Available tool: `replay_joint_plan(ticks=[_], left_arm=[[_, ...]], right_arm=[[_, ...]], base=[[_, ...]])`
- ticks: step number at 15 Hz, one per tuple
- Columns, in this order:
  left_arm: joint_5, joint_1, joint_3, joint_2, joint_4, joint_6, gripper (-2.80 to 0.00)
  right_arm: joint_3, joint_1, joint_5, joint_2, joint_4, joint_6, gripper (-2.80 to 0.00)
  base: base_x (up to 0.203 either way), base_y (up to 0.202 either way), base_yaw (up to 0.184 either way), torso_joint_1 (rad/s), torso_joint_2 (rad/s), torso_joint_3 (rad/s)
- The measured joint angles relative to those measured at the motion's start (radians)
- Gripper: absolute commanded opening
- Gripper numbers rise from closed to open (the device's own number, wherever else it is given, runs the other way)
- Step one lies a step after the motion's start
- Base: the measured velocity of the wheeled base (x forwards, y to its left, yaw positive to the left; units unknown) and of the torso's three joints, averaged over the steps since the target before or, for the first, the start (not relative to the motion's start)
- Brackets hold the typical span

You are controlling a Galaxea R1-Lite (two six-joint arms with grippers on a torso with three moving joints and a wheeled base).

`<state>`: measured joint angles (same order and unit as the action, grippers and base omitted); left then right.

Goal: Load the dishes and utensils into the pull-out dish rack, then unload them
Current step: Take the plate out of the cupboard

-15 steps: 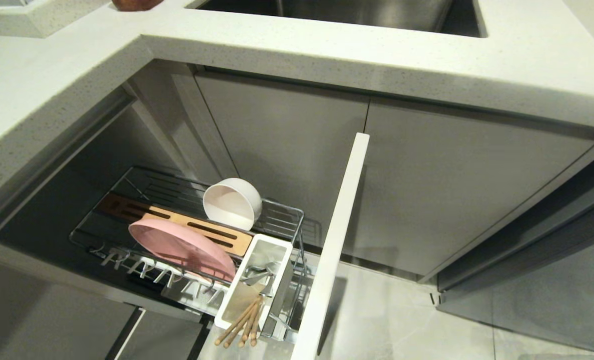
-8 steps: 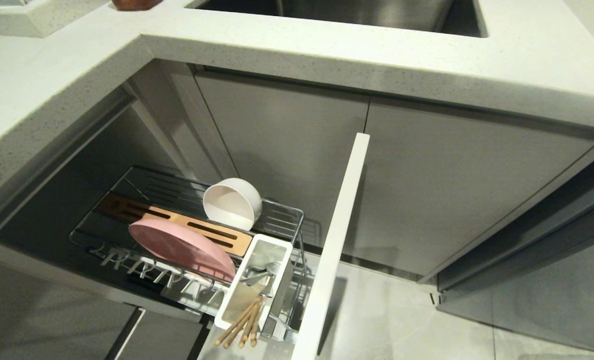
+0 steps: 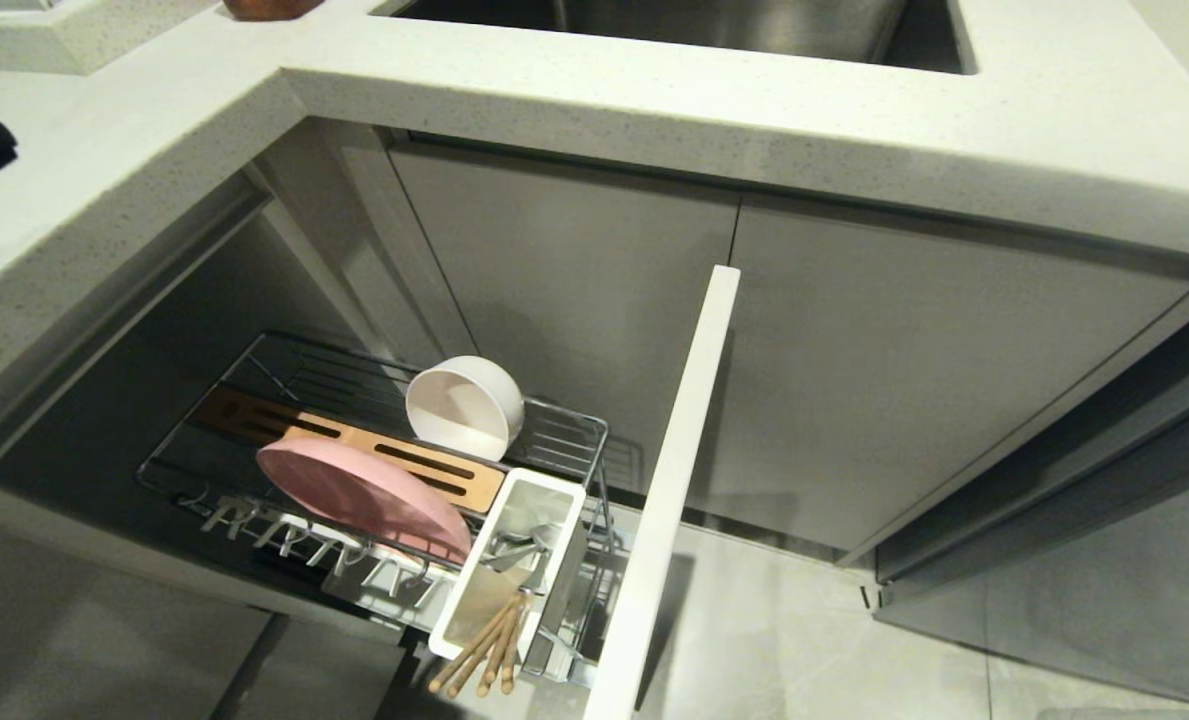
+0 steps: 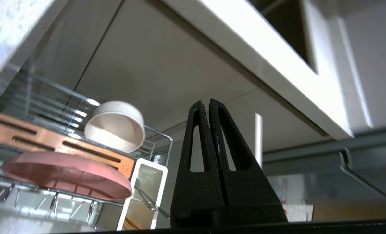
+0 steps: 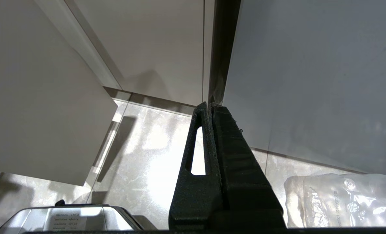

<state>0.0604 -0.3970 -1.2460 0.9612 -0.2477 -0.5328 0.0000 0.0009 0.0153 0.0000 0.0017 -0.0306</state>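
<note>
Head view gives me the rack (image 3: 554,430) pulled out under the counter (image 3: 654,95), sitting at about 7 o'clock in my picture. My bowl (image 3: 464,405) lies tipped on its side on the wires at the rack's back, mouth facing me. My plate (image 3: 359,495) leans across the wooden strip (image 3: 434,470), its low edge by the prongs (image 3: 304,540). At 3 o'clock of the plate stands the caddy (image 3: 514,560), with the chopsticks (image 3: 484,650) poking out of its near end and the spoon (image 3: 514,550) lying inside. The white door edge (image 3: 669,480) runs just beside the caddy, at its 3 o'clock. A steel sink (image 3: 714,25) sits at 12 o'clock.

From the left wrist, my left gripper (image 4: 209,105) has its fingers pressed together, holding nothing, apart from the bowl and plate, with the counter's underside overhead. My right gripper (image 5: 209,107) is likewise closed and empty, low over the floor tiles (image 5: 141,146) near a clear plastic bag (image 5: 342,198).
</note>
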Motion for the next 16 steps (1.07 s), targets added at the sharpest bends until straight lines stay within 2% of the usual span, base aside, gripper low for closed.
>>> replay_joint_plan(ticks=[4, 10, 16], left_arm=[[0.186, -0.078, 0.002, 0.072, -0.003, -0.048, -2.8], [0.349, -0.211, 0.028, 0.179, -0.025, -0.161, -2.8], [0.595, -0.283, 0.117, 0.275, -0.024, -0.184, -2.8]], right_arm=[[0.0, 0.0, 0.0, 0.0, 0.0, 0.0, -2.8], [0.0, 0.0, 0.0, 0.0, 0.0, 0.0, -2.8], [0.0, 0.0, 0.0, 0.0, 0.0, 0.0, -2.8]], base=[[0.0, 0.0, 0.0, 0.0, 0.0, 0.0], [0.0, 0.0, 0.0, 0.0, 0.0, 0.0], [0.0, 0.0, 0.0, 0.0, 0.0, 0.0]])
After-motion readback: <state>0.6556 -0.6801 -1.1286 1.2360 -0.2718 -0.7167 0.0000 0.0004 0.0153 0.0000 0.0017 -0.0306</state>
